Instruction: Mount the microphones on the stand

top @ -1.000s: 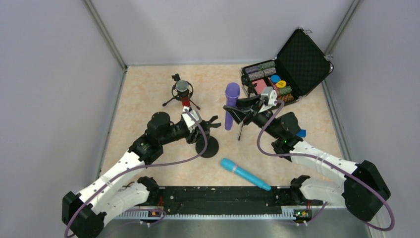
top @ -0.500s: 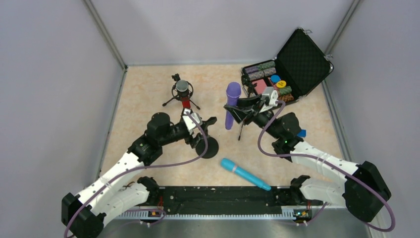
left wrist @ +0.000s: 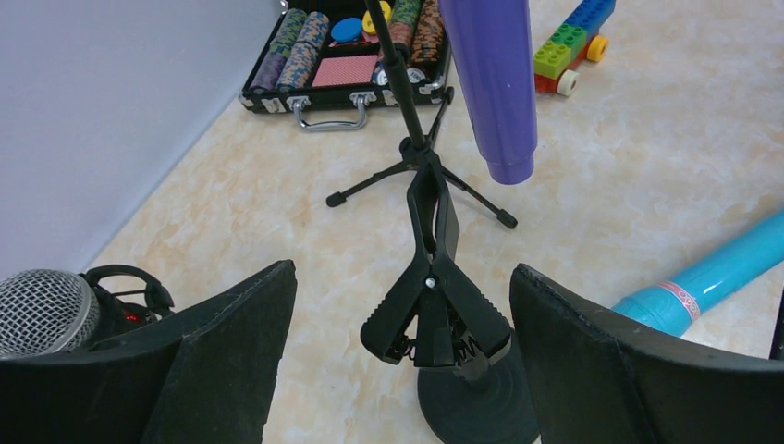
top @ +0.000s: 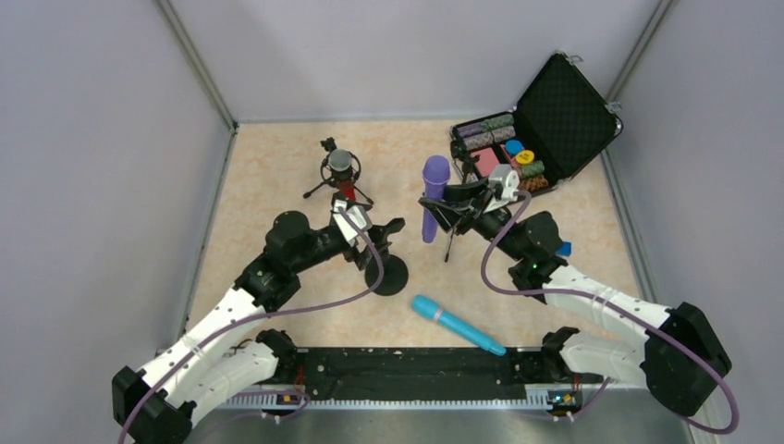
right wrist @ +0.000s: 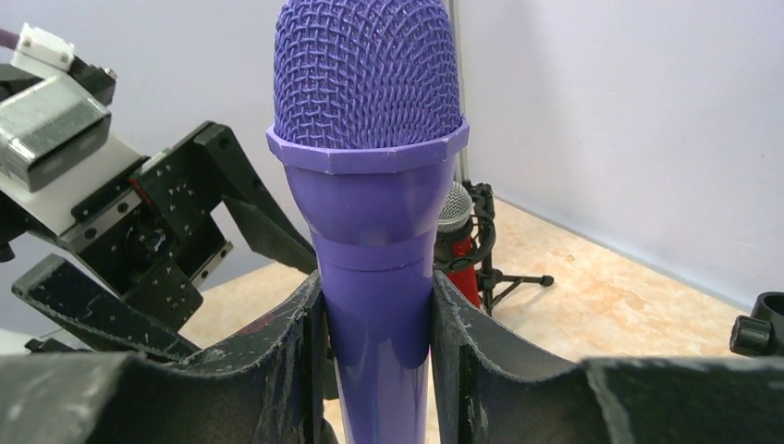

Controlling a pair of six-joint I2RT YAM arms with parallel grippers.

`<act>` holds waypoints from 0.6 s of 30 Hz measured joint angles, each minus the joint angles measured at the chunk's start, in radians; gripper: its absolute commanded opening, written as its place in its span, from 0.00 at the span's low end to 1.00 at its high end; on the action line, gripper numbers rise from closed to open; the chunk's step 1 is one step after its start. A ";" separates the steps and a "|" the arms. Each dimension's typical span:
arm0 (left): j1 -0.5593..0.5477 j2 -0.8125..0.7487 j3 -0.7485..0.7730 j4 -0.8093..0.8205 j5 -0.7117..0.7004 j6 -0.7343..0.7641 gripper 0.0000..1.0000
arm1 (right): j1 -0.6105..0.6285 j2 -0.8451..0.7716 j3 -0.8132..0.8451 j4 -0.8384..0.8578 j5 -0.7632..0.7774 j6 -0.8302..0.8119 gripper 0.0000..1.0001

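Purple microphone (right wrist: 370,231): upright, mid-counter, clamped in right gripper (right wrist: 379,370).
Left gripper (left wrist: 402,277): spread wide, facing round-base stand (top: 387,273).
Light blue microphone (top: 458,324): lying by near edge.
Red microphone (top: 344,176): tripod-mounted, toward far edge.

We see a purple microphone (right wrist: 374,277) of smooth, faintly glossy plastic with a moulded mesh head, a matt black plastic stand (left wrist: 434,314), a glossy light blue microphone (left wrist: 712,273), and a smooth, marbled beige bench (left wrist: 601,157).
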 measured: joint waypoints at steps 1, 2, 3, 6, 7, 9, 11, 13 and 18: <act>0.000 -0.003 0.000 0.007 -0.001 0.000 0.90 | 0.000 0.002 0.000 0.001 -0.002 -0.003 0.00; 0.000 -0.005 0.000 0.014 -0.001 0.001 0.90 | 0.000 0.005 0.000 0.001 -0.006 -0.006 0.00; 0.000 -0.005 0.000 0.022 -0.002 0.003 0.90 | 0.000 0.011 0.002 0.003 -0.011 -0.009 0.00; 0.000 -0.005 0.000 0.034 0.000 0.009 0.91 | 0.000 0.033 0.003 0.013 -0.021 -0.016 0.00; 0.000 -0.005 0.000 0.037 0.002 0.011 0.91 | 0.000 0.044 0.006 0.018 -0.024 -0.018 0.00; 0.000 -0.005 0.000 0.040 0.009 0.016 0.91 | 0.000 0.068 0.018 0.024 -0.029 -0.023 0.00; 0.000 -0.003 0.000 0.044 0.016 0.020 0.90 | 0.000 0.090 0.035 0.034 -0.034 -0.024 0.00; 0.000 0.003 0.000 0.044 0.023 0.021 0.91 | 0.000 0.113 0.055 0.044 -0.040 -0.023 0.00; 0.000 0.035 0.000 0.043 0.038 0.021 0.89 | 0.000 0.153 0.092 0.073 -0.045 -0.024 0.00</act>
